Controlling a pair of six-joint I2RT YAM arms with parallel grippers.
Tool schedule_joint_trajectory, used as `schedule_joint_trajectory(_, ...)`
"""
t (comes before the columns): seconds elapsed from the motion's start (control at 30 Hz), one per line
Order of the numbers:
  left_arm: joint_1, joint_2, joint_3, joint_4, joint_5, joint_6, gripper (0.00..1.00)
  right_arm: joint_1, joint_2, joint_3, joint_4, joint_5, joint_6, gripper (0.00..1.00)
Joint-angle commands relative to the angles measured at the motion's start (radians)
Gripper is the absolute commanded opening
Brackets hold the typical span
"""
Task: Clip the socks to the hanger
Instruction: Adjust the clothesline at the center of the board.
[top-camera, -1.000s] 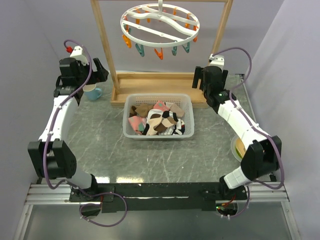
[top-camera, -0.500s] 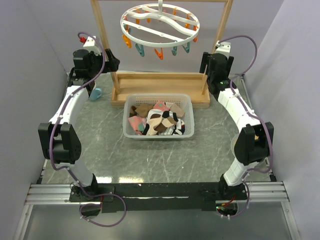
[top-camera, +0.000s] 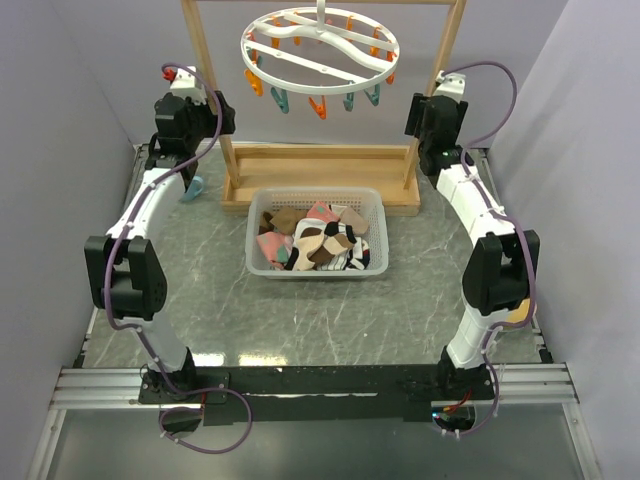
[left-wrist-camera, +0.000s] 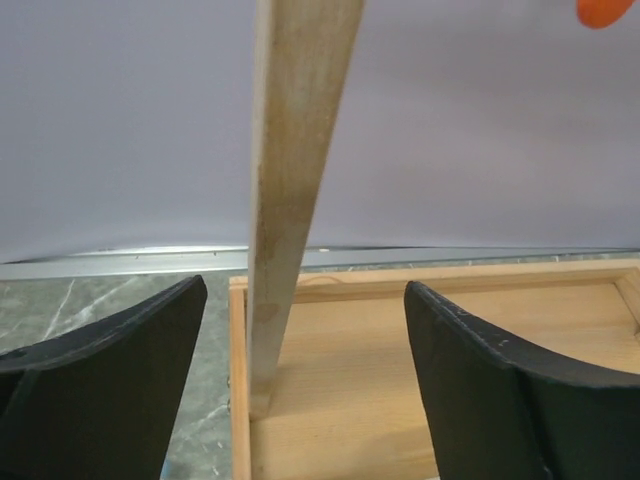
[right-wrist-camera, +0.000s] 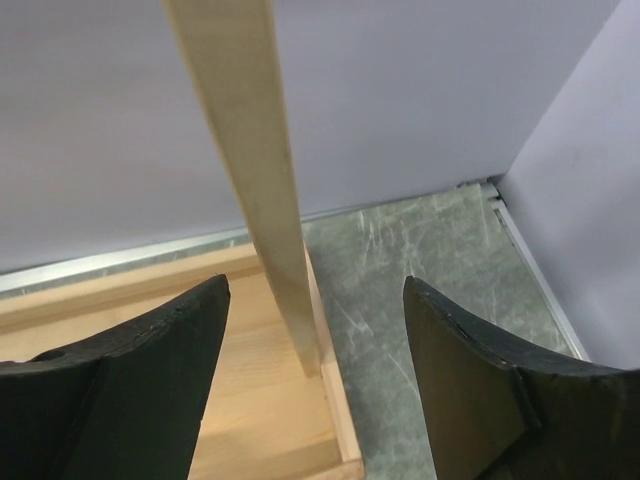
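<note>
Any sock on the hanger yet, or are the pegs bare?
Bare. The hanger carries only its orange and teal pegs; the socks all lie in the white basket.

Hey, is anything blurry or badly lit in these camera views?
Top external: evenly lit and sharp, the socks read clearly. Left wrist: the orange blob in the top right corner is out of focus. Right wrist: the post is sharp, but the black fingers show little detail.

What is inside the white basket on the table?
A jumbled pile of socks fills the basket: pink, brown, white, black-and-white striped and cow-patterned ones. Any socks lying underneath, and the basket's floor, are covered by the top ones.
</note>
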Motion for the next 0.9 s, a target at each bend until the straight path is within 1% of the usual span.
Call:
schedule_joint_trajectory(0.0,-0.019,0.017,0.043,0.068,-0.025,0.033,0.83,-0.017,0.021,0.070,0.040,-0.045,0.009,0.76)
schedule_joint_trajectory(0.03,-0.021,0.023,0.047,0.065,-0.026,0.034,0.80,-0.019,0.027,0.077,0.041,-0.049,0.004,0.74)
schedule_joint_trajectory(0.07,-0.022,0.024,0.052,0.059,-0.028,0.036,0.74,-0.022,0.030,0.080,0.043,-0.050,0.001,0.73)
schedule_joint_trajectory(0.13,-0.025,0.029,0.058,0.060,-0.031,0.036,0.68,-0.031,0.039,0.088,0.040,-0.059,0.001,0.69)
schedule_joint_trajectory(0.17,-0.025,0.029,0.060,0.062,-0.029,0.037,0.62,-0.034,0.044,0.090,0.038,-0.062,0.004,0.68)
schedule_joint_trajectory(0.2,-0.027,0.032,0.063,0.062,-0.034,0.039,0.59,-0.043,0.044,0.093,0.037,-0.064,0.013,0.65)
schedule_joint_trajectory(0.23,-0.029,0.037,0.066,0.062,-0.035,0.045,0.53,-0.048,0.044,0.088,0.038,-0.073,0.018,0.63)
schedule_joint_trajectory(0.27,-0.029,0.040,0.069,0.060,-0.034,0.050,0.49,-0.053,0.044,0.084,0.040,-0.079,0.023,0.61)
schedule_joint_trajectory(0.3,-0.029,0.043,0.075,0.060,-0.034,0.050,0.46,-0.056,0.042,0.079,0.043,-0.085,0.029,0.58)
schedule_joint_trajectory(0.33,-0.029,0.047,0.075,0.060,-0.034,0.056,0.40,-0.062,0.041,0.071,0.047,-0.089,0.030,0.55)
schedule_joint_trajectory(0.4,-0.029,0.055,0.083,0.060,-0.031,0.059,0.34,-0.063,0.038,0.065,0.049,-0.096,0.041,0.50)
schedule_joint_trajectory(0.43,-0.029,0.058,0.084,0.062,-0.029,0.060,0.30,-0.065,0.036,0.062,0.049,-0.101,0.047,0.48)
schedule_joint_trajectory(0.5,-0.029,0.060,0.084,0.059,-0.022,0.060,0.24,-0.068,0.030,0.056,0.046,-0.108,0.059,0.43)
schedule_joint_trajectory(0.53,-0.029,0.061,0.081,0.062,-0.015,0.065,0.21,-0.068,0.029,0.053,0.049,-0.115,0.061,0.42)
schedule_joint_trajectory(0.7,-0.029,0.055,0.066,0.066,0.011,0.064,0.18,-0.068,0.032,0.059,0.032,-0.130,0.081,0.41)
schedule_joint_trajectory(0.8,-0.029,0.049,0.058,0.060,0.026,0.060,0.10,-0.068,0.033,0.059,0.030,-0.135,0.086,0.39)
schedule_joint_trajectory(0.83,-0.029,0.048,0.057,0.059,0.029,0.056,0.01,-0.068,0.035,0.061,0.027,-0.135,0.089,0.39)
schedule_joint_trajectory(0.87,-0.029,0.044,0.052,0.047,0.034,0.054,0.01,-0.068,0.036,0.064,0.024,-0.135,0.092,0.38)
